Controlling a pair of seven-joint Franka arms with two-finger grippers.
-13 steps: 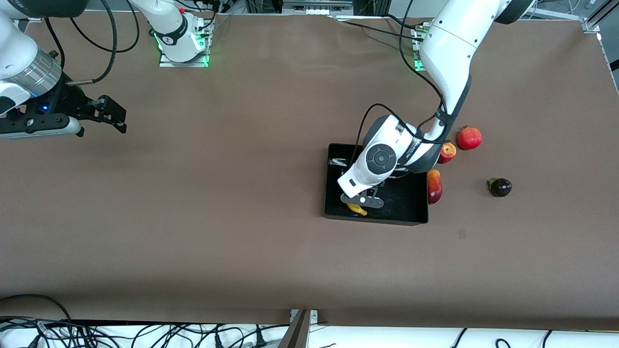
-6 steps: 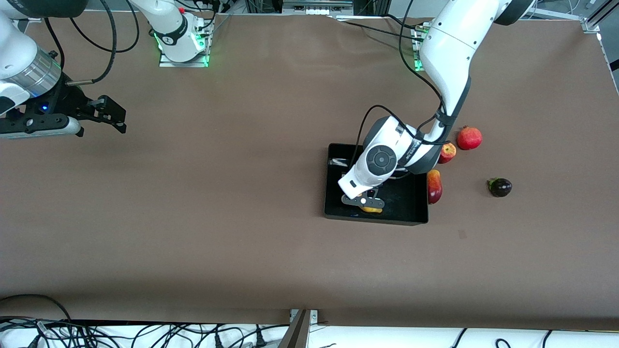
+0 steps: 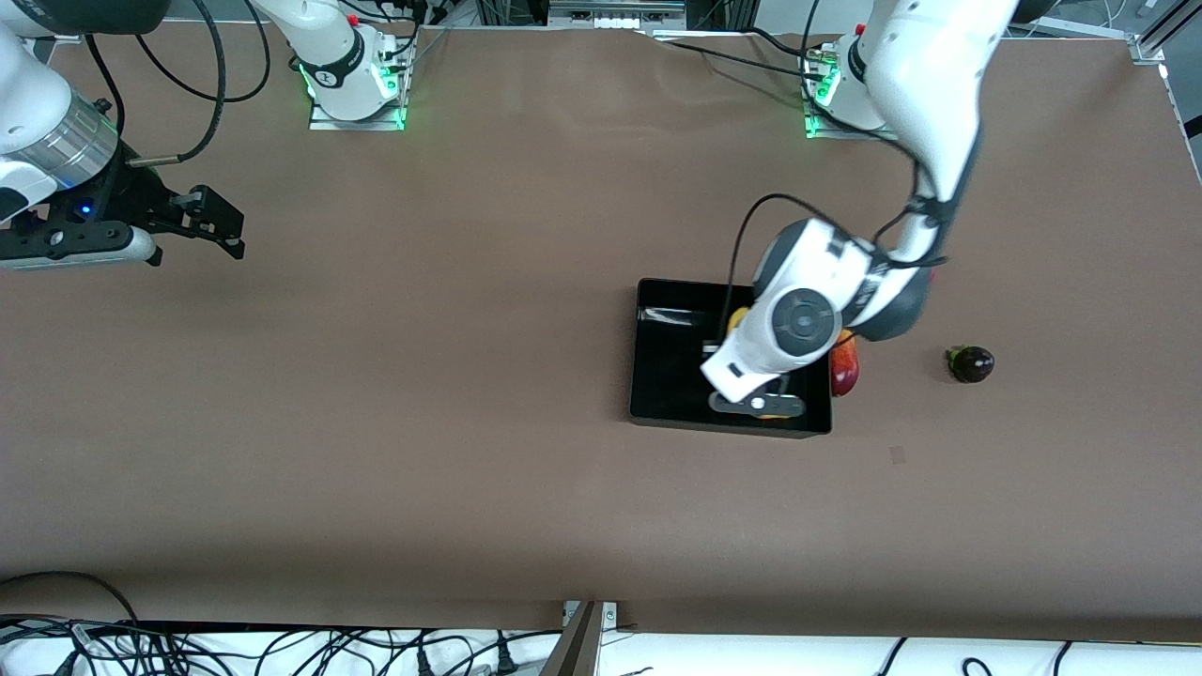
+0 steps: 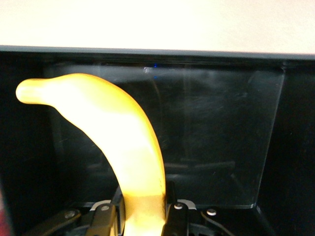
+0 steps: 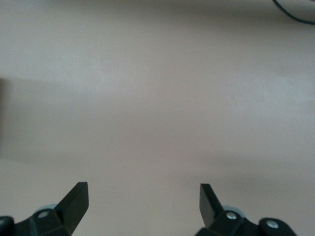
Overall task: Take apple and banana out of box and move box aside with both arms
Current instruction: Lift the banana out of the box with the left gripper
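We've got the banana (image 4: 125, 147) pinched in the left gripper (image 3: 757, 405) — its fingers (image 4: 101, 219) are closed tight around the thick end, and in the left wrist view the rest of it curves up against the dark inside of the box (image 3: 671, 376). From the front view the gripper is over the box's corner toward the left arm's end of the worktop (image 3: 423, 422), on the side closest to the front camera, so the banana looks gripped but not out yet.

The apple isn't visible anywhere right now. It isn't in the part of the box we can see, and the left arm's wrist covers the spot just outside the box where it might be, so we can't confirm it's out. A red-and-yellow fruit (image 3: 845, 366) lies against the outside of the box wall, and a dark purple one (image 3: 970, 363) sits well apart, toward the left arm's edge.

The right gripper (image 3: 202, 225) waits over bare worktop near the right arm's edge, fingers (image 5: 74, 201) wide apart, nothing held.

Our guess — still left: set the banana down outside, then both arms shift the box aside.
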